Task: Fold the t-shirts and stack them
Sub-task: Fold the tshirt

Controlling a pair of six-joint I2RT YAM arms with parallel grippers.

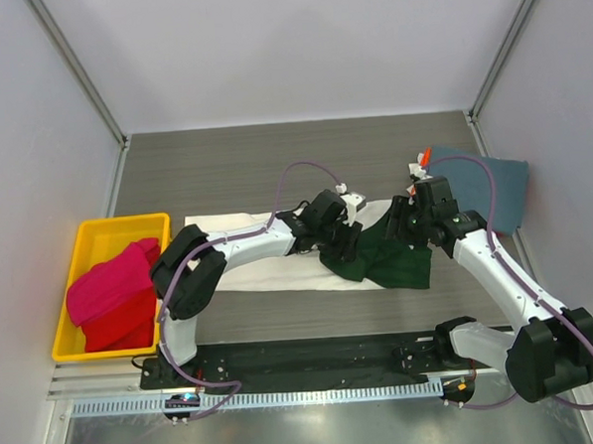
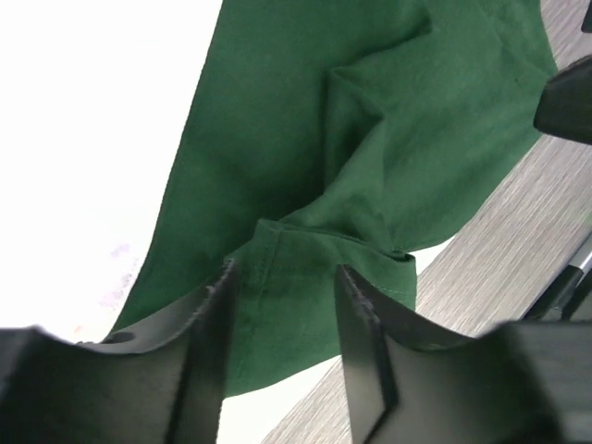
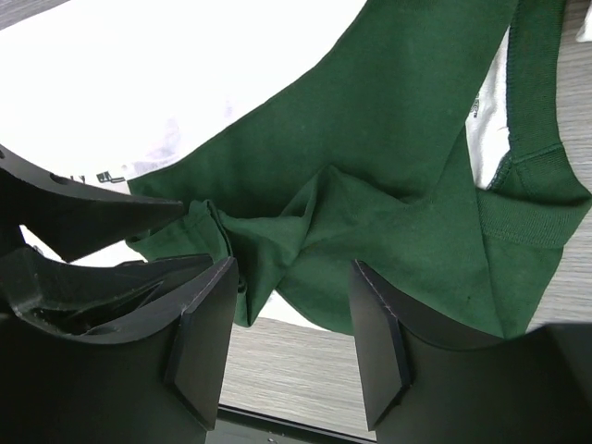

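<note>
Both released: left gripper [image 2: 282, 342], right gripper [image 3: 291, 342], jaws parted astride crumpled dark green sleeve [image 2: 370, 139] of cream-white t-shirt [image 1: 254, 274]. Light, limp cloth; judge best pinch at hem [image 2: 314, 250] between left fingers [image 2: 211, 351].

Cream-white t-shirt [image 1: 279, 273]: sleeve [image 1: 388, 262] dark green. Other t-shirts: magenta t-shirt [image 1: 106, 287], red t-shirt [image 1: 123, 333], slate-blue t-shirt [image 1: 499, 187]. Bin [image 1: 88, 238]: yellow. Table [image 1: 224, 166]: grey, fine linear grain.

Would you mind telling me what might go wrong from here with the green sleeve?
The green sleeve is bunched into ridges under the open right gripper; closing may pinch several layers and leave a lumpy fold. The left gripper sits very close, so the two might collide.
</note>
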